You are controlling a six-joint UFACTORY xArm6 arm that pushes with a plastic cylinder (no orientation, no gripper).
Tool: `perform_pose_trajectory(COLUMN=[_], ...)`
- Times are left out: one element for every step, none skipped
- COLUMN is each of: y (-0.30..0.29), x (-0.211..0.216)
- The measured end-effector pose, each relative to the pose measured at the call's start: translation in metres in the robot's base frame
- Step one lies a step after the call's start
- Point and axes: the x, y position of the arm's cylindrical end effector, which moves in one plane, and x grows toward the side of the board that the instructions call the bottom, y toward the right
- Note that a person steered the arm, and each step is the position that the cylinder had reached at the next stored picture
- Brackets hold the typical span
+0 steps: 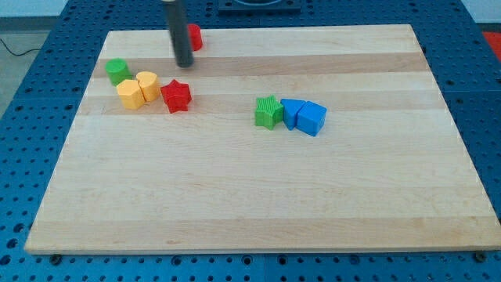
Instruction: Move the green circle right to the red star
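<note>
One small green circle [117,70] sits left of the red star [177,96], two yellow blocks [138,88] between them on the surface [250,188]. It looks light, rigid and easy to slide; push its left face. My tip [185,64] hovers just above the table, behind the star. There is no pincer to report.

Rod [179,31]: straight, cylindrical, dark grey to near black, smooth matte surface with a faint lighter sheen along one side. Uniform thickness down its visible length. My tip [184,66] ends blunt and rounded. No cables, screws or markings can be made out.
</note>
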Motion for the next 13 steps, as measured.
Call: perform_pose_trajectory(y=[-0.094,-0.137,-0.135,-0.117,-0.071,-0.06,-0.093,-0.138,-0.138,-0.138,-0.137,-0.114,-0.069], x=[-0.009,-0.001,0.028,0.071,0.063,0.034,0.034,0.034,0.035,0.03,0.018,0.009,0.005])
